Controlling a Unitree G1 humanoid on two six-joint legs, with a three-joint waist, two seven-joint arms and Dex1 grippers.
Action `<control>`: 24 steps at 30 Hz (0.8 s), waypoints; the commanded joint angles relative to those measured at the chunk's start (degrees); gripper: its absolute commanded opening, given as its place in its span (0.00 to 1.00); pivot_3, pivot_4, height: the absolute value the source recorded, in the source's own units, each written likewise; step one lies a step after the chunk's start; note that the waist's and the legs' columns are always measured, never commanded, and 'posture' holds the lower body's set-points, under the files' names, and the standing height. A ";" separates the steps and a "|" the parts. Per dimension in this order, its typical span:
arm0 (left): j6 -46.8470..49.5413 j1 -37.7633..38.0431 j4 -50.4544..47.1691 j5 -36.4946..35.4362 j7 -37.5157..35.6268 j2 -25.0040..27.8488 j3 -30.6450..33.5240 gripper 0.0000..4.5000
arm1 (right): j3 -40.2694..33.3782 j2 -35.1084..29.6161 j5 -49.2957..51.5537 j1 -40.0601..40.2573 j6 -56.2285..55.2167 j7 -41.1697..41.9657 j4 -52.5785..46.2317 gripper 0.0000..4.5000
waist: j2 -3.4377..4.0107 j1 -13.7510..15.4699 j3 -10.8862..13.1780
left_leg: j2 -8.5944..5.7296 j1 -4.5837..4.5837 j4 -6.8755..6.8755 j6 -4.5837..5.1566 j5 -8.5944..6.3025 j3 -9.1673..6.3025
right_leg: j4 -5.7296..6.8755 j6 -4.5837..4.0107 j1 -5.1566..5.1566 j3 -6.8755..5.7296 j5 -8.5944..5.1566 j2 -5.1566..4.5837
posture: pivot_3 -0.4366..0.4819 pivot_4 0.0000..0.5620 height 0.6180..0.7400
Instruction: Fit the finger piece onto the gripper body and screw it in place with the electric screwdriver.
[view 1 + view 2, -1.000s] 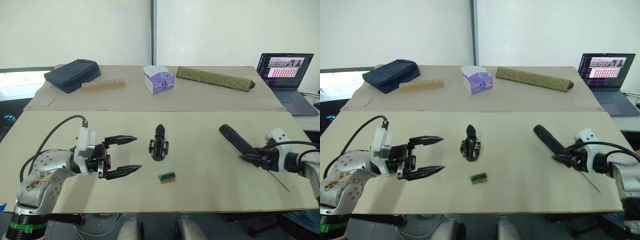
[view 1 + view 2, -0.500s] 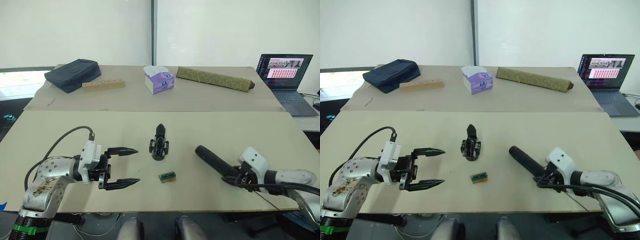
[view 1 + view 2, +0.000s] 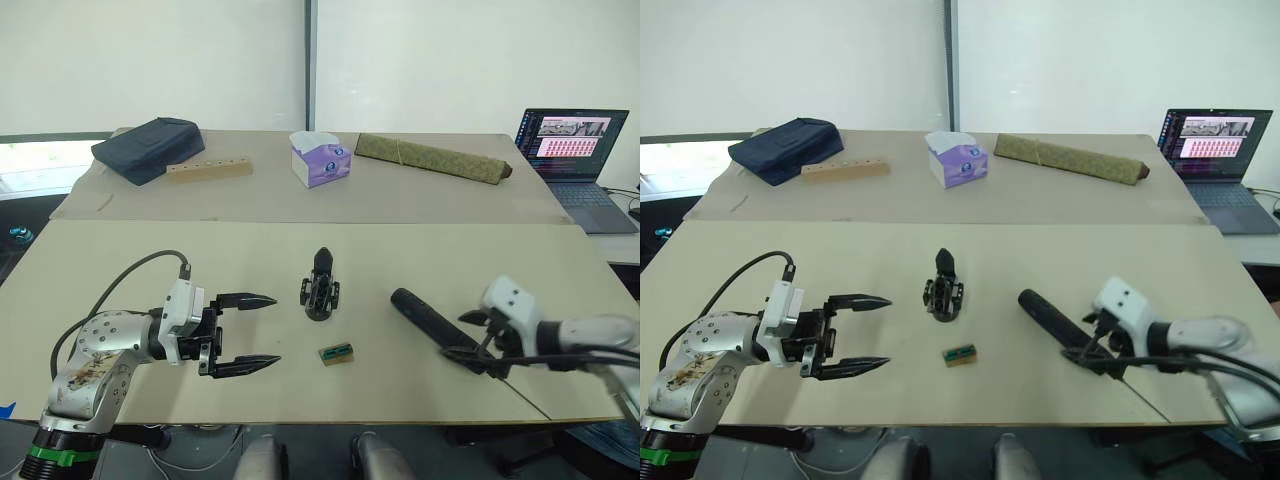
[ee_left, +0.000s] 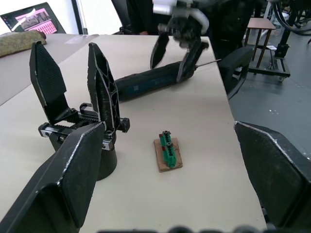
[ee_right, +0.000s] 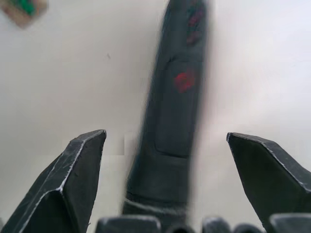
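Note:
The gripper body (image 3: 320, 288) stands upright at the middle of the near table, two black fingers (image 4: 102, 87) rising from its round base. A separate finger piece is out of view. The electric screwdriver (image 3: 428, 317) lies flat on the table to its right, its thin bit (image 3: 528, 400) pointing toward the front edge. My right gripper (image 3: 475, 355) is open, its fingers (image 4: 187, 60) straddling the screwdriver's bit end without closing on it. My left gripper (image 3: 276, 329) hovers open to the left of the gripper body, holding nothing.
A small green-and-brown block (image 3: 335, 353) lies just in front of the gripper body. On the far table are a dark blue bag (image 3: 145, 147), a wooden block (image 3: 208, 170), a tissue box (image 3: 320, 160), an olive rolled bundle (image 3: 430, 157) and a laptop (image 3: 570, 140).
My right arm carried the screwdriver left toward the table's middle. Its fingers have now opened, leaving the screwdriver on the table. My left gripper has moved down a little.

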 commanded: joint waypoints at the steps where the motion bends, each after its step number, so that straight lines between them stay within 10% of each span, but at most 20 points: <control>1: -0.87 -0.53 -1.25 -0.40 -0.16 -0.17 -0.24 1.00 | -1.58 -9.13 4.82 -2.85 9.41 5.10 -4.18 0.99 | 0.00 -0.01 0.00 | 0.02 0.03 -0.04 0.00 0.00 -0.01 | 0.00 -0.03 0.03 -0.02 -0.01 0.01 | 0.48 0.27 1.00; 7: -0.18 -1.31 -1.01 -0.26 0.61 -1.35 -1.91 1.00 | 11.31 -18.46 4.56 -12.24 18.81 6.80 -5.82 0.99 | -0.07 -0.13 0.00 | 0.11 0.04 -0.09 0.00 0.00 -0.01 | 0.02 -0.38 -0.06 -0.13 -0.16 0.01 | 0.48 0.27 1.00; 24: -0.14 -1.18 -2.23 -0.15 2.36 -2.18 -3.71 1.00 | 44.19 -7.55 -7.86 -36.73 31.31 1.79 -1.14 0.99 | -0.05 -0.05 0.01 | 0.06 -0.10 -0.08 0.00 0.00 0.08 | 0.06 -0.34 -0.28 -0.07 0.03 -0.04 | 0.48 0.27 1.00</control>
